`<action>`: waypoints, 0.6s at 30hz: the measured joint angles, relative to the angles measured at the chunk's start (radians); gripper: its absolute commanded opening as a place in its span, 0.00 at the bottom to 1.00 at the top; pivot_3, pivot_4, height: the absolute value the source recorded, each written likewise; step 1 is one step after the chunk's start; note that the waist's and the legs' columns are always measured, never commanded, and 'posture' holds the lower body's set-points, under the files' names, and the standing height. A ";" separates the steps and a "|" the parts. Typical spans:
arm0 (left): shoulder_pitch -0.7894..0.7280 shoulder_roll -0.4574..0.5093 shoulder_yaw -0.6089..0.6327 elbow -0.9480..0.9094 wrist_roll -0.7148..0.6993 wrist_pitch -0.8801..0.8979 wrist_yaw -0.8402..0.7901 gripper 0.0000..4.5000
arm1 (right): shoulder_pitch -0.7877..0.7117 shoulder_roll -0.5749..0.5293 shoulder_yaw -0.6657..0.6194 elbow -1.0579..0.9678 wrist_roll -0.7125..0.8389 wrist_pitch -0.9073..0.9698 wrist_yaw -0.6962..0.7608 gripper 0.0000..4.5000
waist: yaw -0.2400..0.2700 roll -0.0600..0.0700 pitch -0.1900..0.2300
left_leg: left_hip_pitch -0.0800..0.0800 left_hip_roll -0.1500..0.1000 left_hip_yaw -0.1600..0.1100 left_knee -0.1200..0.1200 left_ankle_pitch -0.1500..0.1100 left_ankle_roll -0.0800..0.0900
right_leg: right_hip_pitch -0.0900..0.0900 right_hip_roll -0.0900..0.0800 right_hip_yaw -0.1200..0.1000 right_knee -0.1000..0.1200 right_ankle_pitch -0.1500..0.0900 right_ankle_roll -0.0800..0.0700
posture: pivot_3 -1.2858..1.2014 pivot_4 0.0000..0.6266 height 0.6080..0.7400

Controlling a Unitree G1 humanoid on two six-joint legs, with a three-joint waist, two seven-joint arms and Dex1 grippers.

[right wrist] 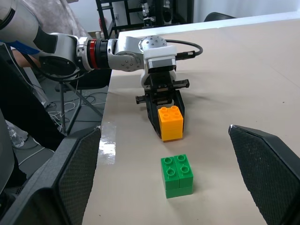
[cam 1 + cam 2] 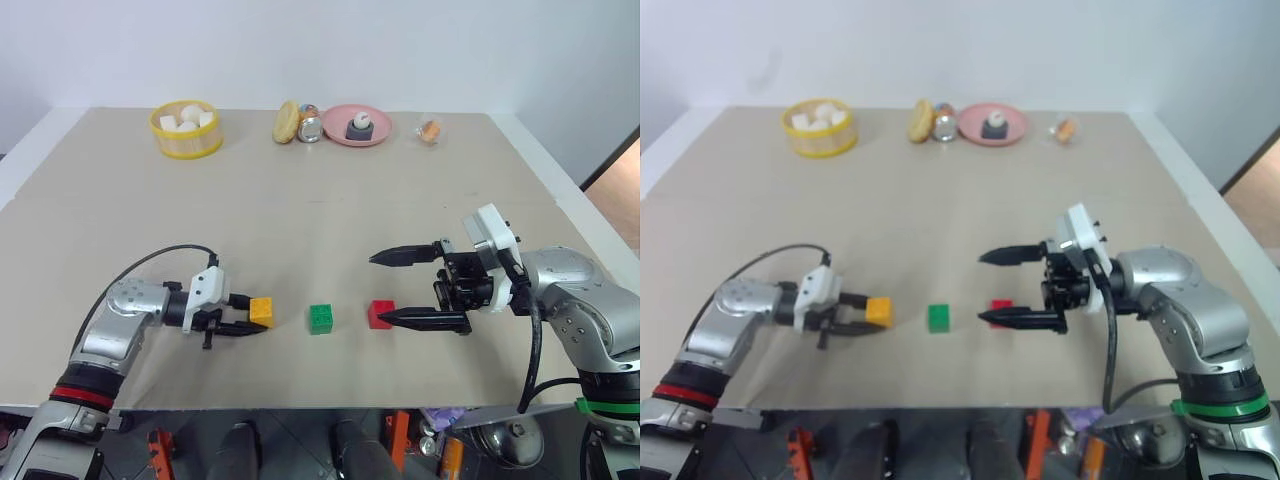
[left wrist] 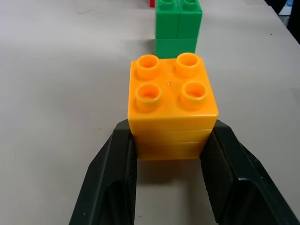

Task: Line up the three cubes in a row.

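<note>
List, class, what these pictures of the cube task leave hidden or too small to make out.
- Red cube: in the left wrist view just a sliver at the edge, behind the green cube; in the right eye view partly behind the right gripper.
- Orange cube: its lower sides are covered by the left gripper.
- Items on the pink plate and beside it: too small to identify from the eye views.

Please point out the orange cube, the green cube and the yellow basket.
orange cube (image 3: 171, 96): left wrist view, studded top face.
green cube (image 2: 321, 318): left eye view, middle of the block.
yellow basket (image 2: 186, 145): left eye view, front wall.
</note>
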 measured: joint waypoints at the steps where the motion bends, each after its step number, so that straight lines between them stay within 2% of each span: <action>1: 0.000 0.000 0.000 0.000 0.000 0.000 -0.001 0.29 | 0.000 0.000 0.000 0.000 0.000 0.000 0.000 1.00 | 0.000 0.000 0.000 | 0.000 0.000 0.000 0.000 0.000 0.000 | 0.000 0.000 0.000 0.000 0.000 0.000 | 0.52 0.24 1.00; 18: 0.001 0.005 -0.001 0.031 0.014 -0.038 -0.023 0.29 | 0.000 0.000 0.000 0.000 -0.018 -0.008 -0.002 1.00 | 0.000 0.000 0.000 | 0.000 0.000 0.000 0.000 0.000 0.000 | 0.000 0.000 0.000 0.000 0.000 0.000 | 0.52 0.24 1.00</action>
